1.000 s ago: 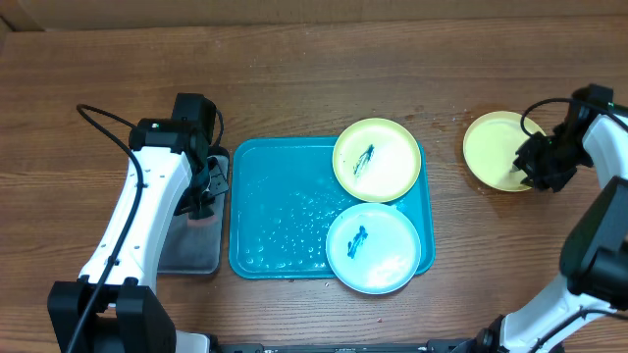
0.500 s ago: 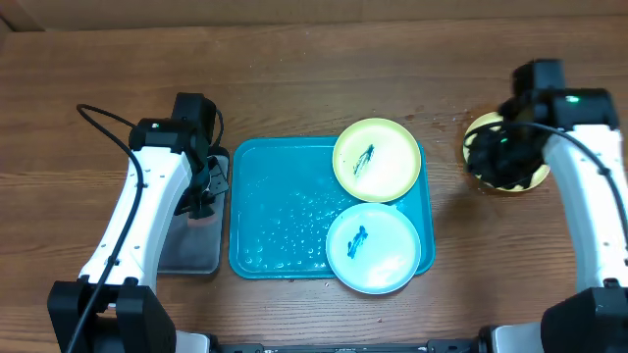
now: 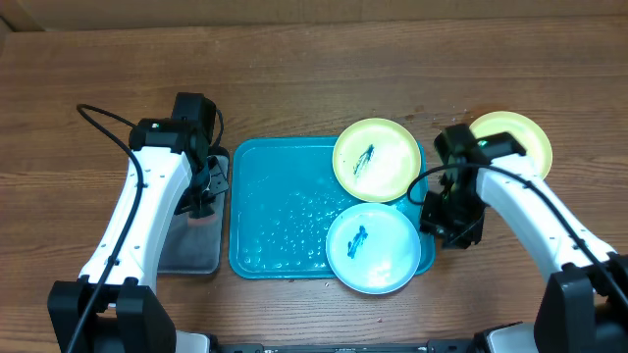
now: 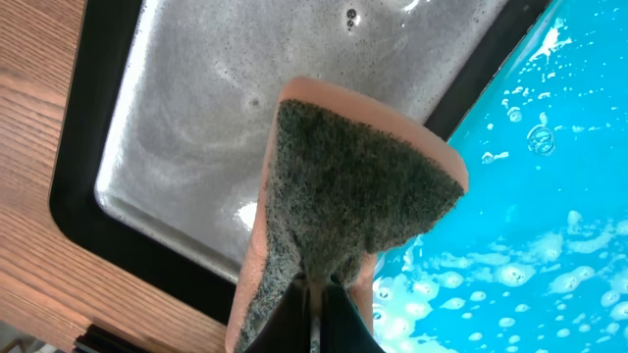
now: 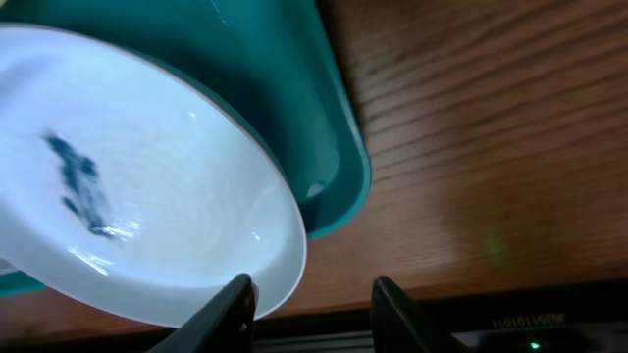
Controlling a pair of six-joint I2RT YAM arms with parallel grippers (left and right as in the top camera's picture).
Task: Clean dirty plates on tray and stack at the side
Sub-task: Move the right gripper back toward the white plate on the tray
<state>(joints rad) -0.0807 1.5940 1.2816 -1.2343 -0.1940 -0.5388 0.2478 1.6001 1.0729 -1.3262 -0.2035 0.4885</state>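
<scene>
- Left claw [image 4: 316, 319] clenches a sponge [image 4: 353, 186] over the grey tray [image 4: 177, 118].
- Right claw [image 5: 314, 309] hangs released beside the pale blue plate [image 5: 167, 226], which overhangs the teal tray [image 5: 285, 88].

Pale bubbles fleck the teal-blue rectangular plastic tray [image 3: 280, 226]. At its 1 o'clock a pale yellow-green round plastic plate [image 3: 378, 160] bears a dark blue smear, as does the blue-white round plastic plate [image 3: 373, 248] at 5 o'clock. At 3 o'clock, a plain yellow-green plate [image 3: 530, 137] on brown wood-grain table [image 3: 294, 78]. At 9 o'clock: black-rimmed grey metal tray [image 4: 186, 127], peach sponge [image 4: 363, 186] with speckled dark green face.
</scene>
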